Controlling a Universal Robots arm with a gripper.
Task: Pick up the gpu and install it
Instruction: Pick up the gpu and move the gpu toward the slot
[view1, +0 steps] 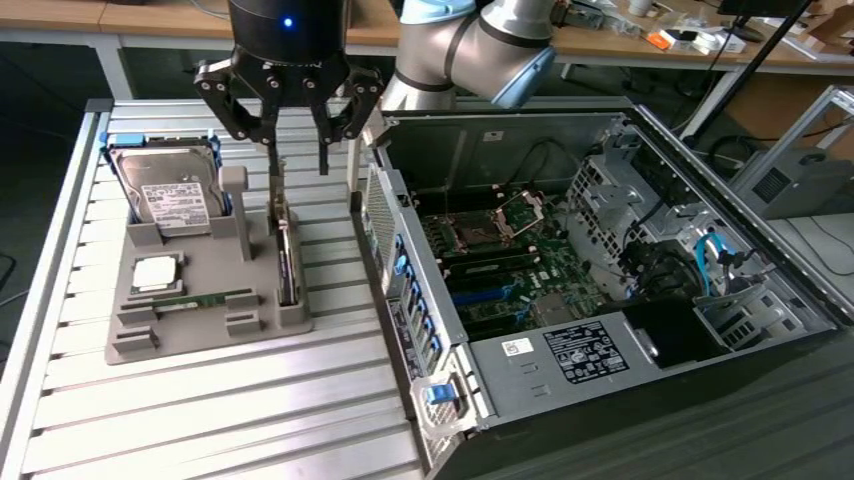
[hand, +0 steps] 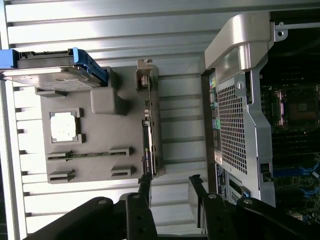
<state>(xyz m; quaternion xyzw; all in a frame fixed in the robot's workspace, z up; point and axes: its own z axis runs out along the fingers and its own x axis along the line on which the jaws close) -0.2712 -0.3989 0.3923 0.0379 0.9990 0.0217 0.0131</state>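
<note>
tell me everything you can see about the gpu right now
The gpu is a thin, flat, dark card seen edge-on. It stands upright in a slot of the grey holder, on the side nearest the open computer case. A pale, metal-looking piece shows at one end. The hand hangs over that end, fingers apart, not gripping the card.

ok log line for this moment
jaws: open, above gpu | gpu: edge-on in gray holder slot, not lifted | pc case: open, beside holder
</note>
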